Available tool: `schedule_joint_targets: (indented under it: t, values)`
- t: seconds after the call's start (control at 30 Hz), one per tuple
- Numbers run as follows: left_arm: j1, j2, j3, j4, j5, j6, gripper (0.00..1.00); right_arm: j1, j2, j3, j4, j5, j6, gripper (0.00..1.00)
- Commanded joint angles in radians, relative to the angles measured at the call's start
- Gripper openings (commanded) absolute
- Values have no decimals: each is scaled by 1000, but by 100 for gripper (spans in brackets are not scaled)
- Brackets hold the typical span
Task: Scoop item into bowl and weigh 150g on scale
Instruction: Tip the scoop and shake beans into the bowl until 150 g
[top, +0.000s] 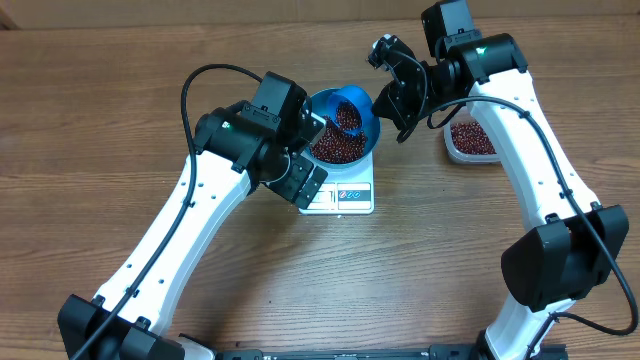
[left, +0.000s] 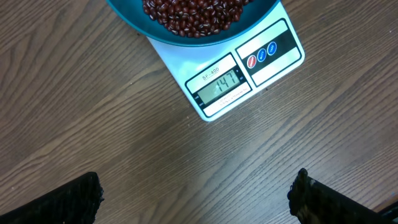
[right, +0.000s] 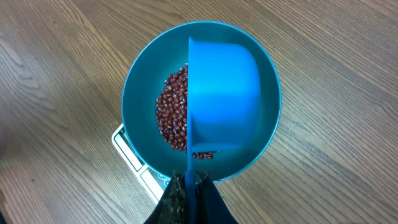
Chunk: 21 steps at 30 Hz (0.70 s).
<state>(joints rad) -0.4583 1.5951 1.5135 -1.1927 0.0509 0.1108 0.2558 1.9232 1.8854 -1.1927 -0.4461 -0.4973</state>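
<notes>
Right wrist view puts the right pincer (right: 189, 193) at the bottom edge, its fingers pressed together on the thin handle of a small blue scoop (right: 224, 93). That scoop is held above the blue bowl (right: 134, 93), turned on its side so that its smooth back faces the camera and its mouth faces left over the beans (right: 173, 121). From overhead, the scoop's cup shows a load of the same dark red-brown beans, tipped toward the bowl's middle. A heap of beans lies in the bowl, which sits on the white scale (right: 126, 144); one corner of the scale pokes out beneath the rim. Across the bowl, the left pincer (left: 198, 199) hangs over the bare wooden worktop (left: 93, 112) just in front of the scale. Its two dark fingers are spread wide at either side of the left wrist view, with nothing between them. Beyond those fingers the scale's display (left: 219, 84) reads 147, with three round buttons (left: 261, 55) beside it, and the bowl's edge overhangs the platform. Further right, near the right arm, a clear tub (top: 470, 140) of more beans stands on the worktop, well apart from the scale.
</notes>
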Motion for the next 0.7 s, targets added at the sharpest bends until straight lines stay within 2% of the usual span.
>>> schedule_joint_targets:
  t: [0.0,0.57,0.67]
  values:
    - [-6,-13,10,0,0,-6,100,-5,-38,34,6,-19,7,4]
    - [-6,-13,10,0,0,-6,100,-5,-38,34,-3,-19,-2,4]
    - [-6,-13,10,0,0,-6,100,-1,-38,34,-47,-19,-112,4]
